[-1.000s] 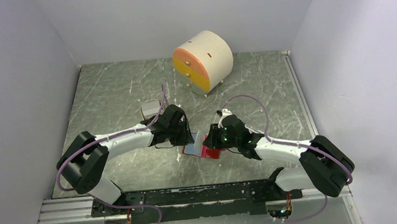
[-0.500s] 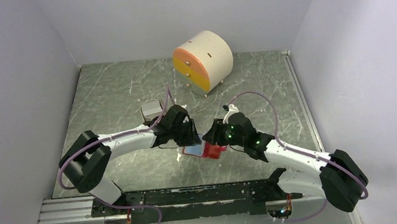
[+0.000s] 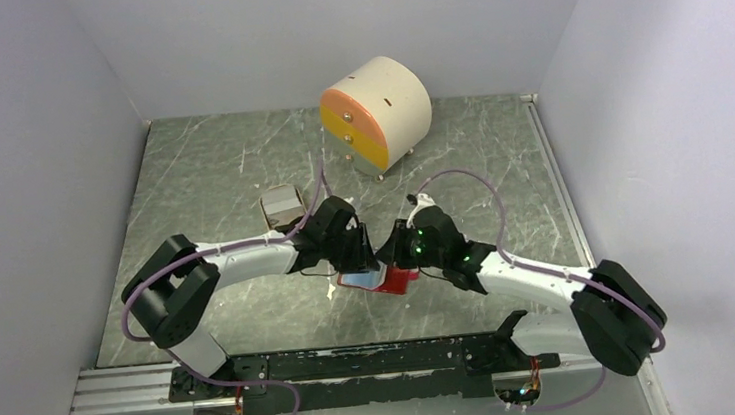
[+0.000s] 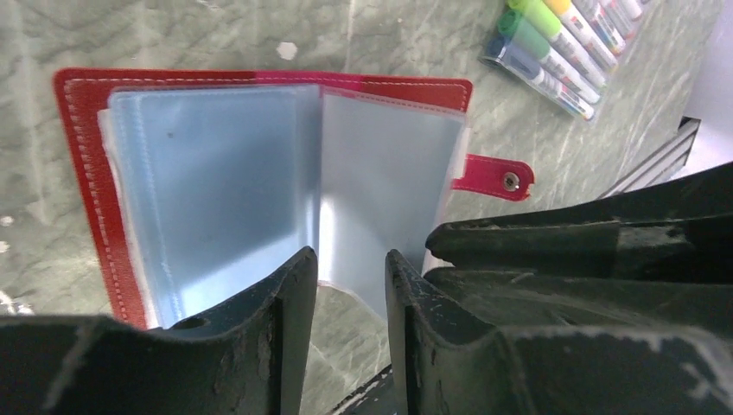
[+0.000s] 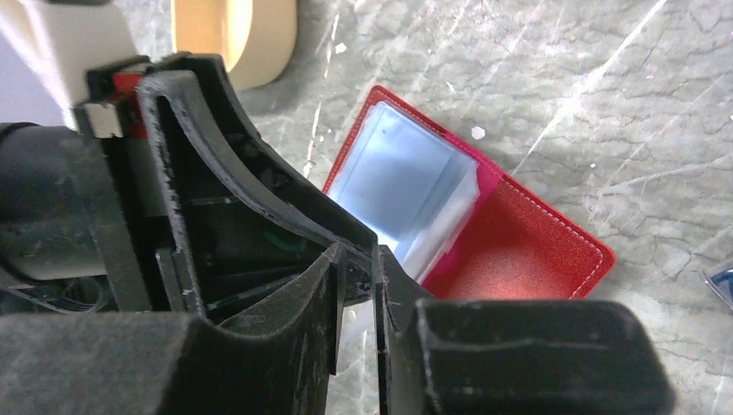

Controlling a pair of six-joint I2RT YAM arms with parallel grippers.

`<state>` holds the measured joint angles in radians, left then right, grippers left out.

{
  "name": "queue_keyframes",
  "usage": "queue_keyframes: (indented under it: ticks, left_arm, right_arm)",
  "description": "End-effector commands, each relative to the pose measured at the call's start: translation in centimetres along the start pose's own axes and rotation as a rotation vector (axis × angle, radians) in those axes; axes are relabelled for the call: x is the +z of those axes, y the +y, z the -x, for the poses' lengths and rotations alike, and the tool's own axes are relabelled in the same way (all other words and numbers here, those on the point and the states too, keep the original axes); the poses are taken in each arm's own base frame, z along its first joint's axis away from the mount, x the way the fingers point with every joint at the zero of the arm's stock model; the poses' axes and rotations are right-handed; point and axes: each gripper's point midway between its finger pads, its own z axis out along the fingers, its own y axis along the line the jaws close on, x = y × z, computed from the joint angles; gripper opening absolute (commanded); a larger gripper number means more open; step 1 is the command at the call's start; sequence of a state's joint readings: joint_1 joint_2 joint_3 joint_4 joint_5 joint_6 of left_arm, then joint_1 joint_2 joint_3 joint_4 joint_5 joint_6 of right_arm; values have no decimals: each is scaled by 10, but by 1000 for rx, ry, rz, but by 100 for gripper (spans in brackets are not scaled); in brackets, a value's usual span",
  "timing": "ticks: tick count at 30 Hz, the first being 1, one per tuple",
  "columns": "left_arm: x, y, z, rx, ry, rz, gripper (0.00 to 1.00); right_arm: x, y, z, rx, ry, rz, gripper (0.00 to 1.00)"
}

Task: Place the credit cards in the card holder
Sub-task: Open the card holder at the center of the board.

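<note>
The red card holder (image 3: pixel 392 283) lies open on the table, its pale blue pockets (image 4: pixel 216 181) facing up and its snap tab (image 4: pixel 494 175) sticking out. One clear sleeve stands up at the fold. My left gripper (image 3: pixel 356 259) hovers over the holder's near edge; its jaws (image 4: pixel 350 264) are slightly open, with the clear sleeve between them. My right gripper (image 3: pixel 392 254) is close against it from the right, jaws (image 5: pixel 356 259) a narrow slit apart with the clear sleeve seen between them. A small open tan box lies behind the left arm.
A round cream cabinet (image 3: pixel 377 113) with orange and yellow drawers stands at the back. A bundle of coloured markers (image 4: pixel 566 47) lies beside the card holder, hidden under the right arm in the top view. Grey walls close in three sides.
Both grippers are close together over the card holder: the left moved right, the right rose a little. The pale upright sheet seen between them a second ago still partly shows from above.
</note>
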<state>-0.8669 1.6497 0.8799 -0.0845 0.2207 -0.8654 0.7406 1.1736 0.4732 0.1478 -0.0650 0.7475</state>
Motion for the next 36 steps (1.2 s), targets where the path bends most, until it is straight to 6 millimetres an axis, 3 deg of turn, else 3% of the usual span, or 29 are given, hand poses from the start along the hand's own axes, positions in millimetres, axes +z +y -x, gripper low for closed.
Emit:
queue_keyframes:
  ticks: [1,10,16,20,27,33,36]
  left_arm:
    - [-2,-12,1,-5,-5,-38,40]
    - [-43,22,14,-55,-133,174,39]
    - [-46,37,13,-78,-127,158,49]
    - [-48,50,7,-104,-120,141,57]
    - [-65,66,0,-157,-154,107,52]
    - [-52,50,-4,-184,-145,-111,58]
    - [-41,59,-5,-204,-110,-44,59]
  right_arm:
    - [10,-5,-1,-12,23,-33,21]
    - [3,-51,-34,-71,78,-150,22]
    - [9,-70,-56,-121,136,-164,22]
    - [13,-66,-71,-161,174,-76,22]
    - [17,-53,-71,-256,199,11,22]
    - [14,-59,-80,-247,220,17,23]
    - [12,-56,-85,-213,219,41,23]
